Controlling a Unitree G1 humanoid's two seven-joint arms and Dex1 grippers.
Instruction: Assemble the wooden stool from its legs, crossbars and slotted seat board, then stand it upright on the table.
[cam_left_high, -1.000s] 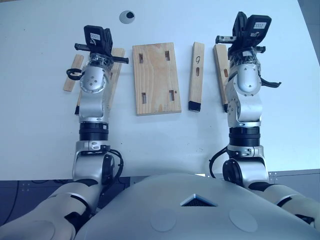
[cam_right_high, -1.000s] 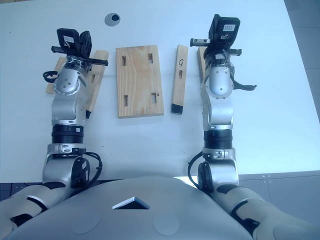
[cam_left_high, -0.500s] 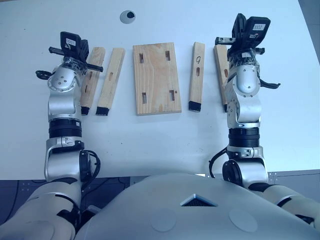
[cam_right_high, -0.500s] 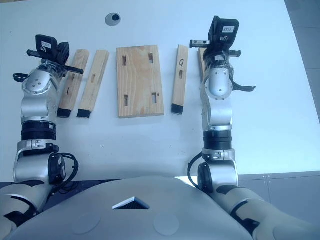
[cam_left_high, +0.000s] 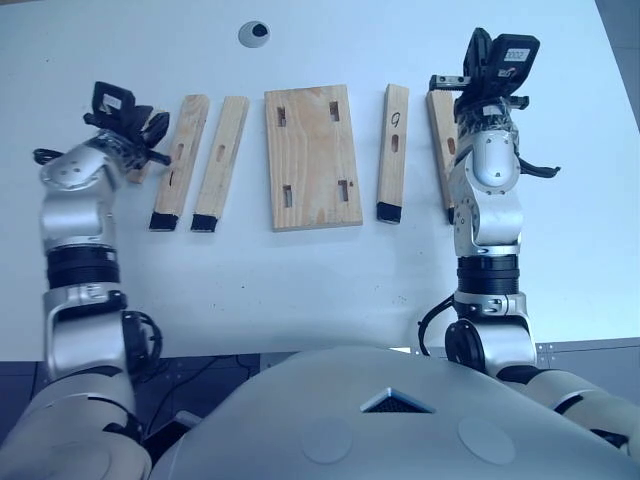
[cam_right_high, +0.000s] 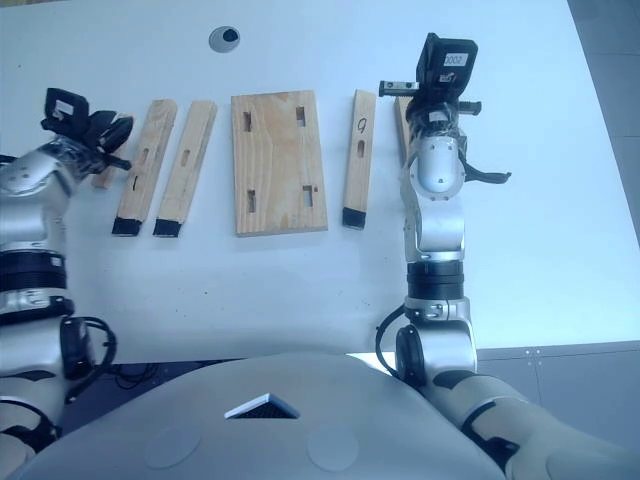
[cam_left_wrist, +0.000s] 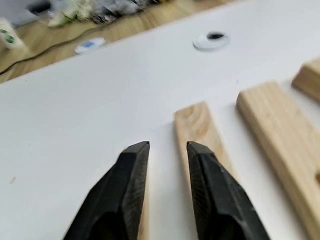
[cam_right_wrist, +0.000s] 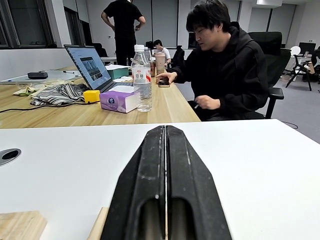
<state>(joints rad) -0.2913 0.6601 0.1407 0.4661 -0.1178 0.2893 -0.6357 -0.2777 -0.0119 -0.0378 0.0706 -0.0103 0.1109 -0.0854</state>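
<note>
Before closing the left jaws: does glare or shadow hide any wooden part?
Left eye view: table evenly lit, no glare, thin shadows beside the seat board. Left wrist view: no glare; the left gripper, jaws open, covers part of the short crossbar. Right wrist view: the right gripper, jaws shut, blocks most of the leg beneath.

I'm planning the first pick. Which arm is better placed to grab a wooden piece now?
Probably left. The left gripper is open, poised at the short pale wooden crossbar; the right gripper is shut above a long wooden leg.
</note>
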